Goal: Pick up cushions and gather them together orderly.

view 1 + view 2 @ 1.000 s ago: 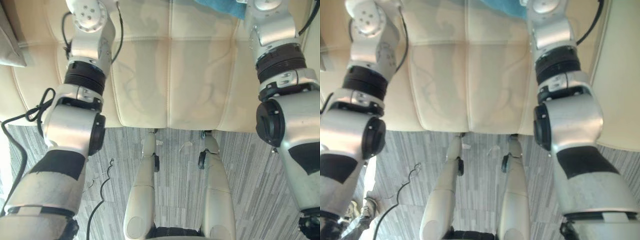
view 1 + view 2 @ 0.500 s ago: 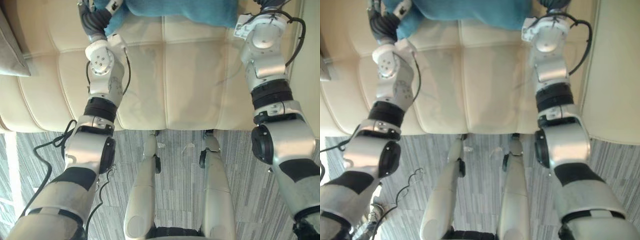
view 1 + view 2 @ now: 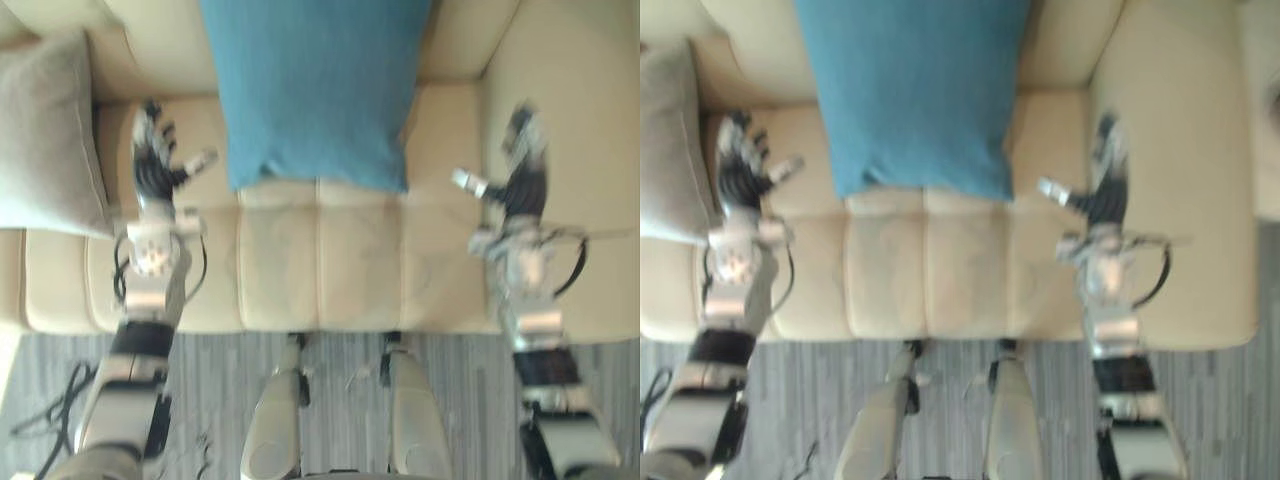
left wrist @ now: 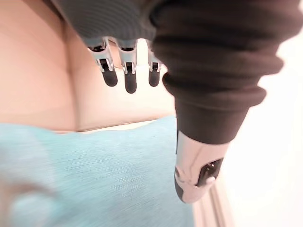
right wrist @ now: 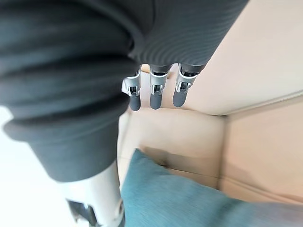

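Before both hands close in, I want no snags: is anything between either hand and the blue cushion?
Nothing visible. The left hand and right hand flank the blue cushion over the bare cream sofa seat; the grey cushion lies outside the left hand.

A cream leather sofa [image 3: 330,270] seen from above, its seat [image 3: 360,280] divided by stitched seams into padded panels. The backrest [image 3: 160,45] rises along the far side, and a broad armrest [image 3: 580,90] closes the right end. In front of the sofa, the floor [image 3: 215,390] is covered in grey carpet with fine pale streaks. A paler patch shows at the floor's left edge.
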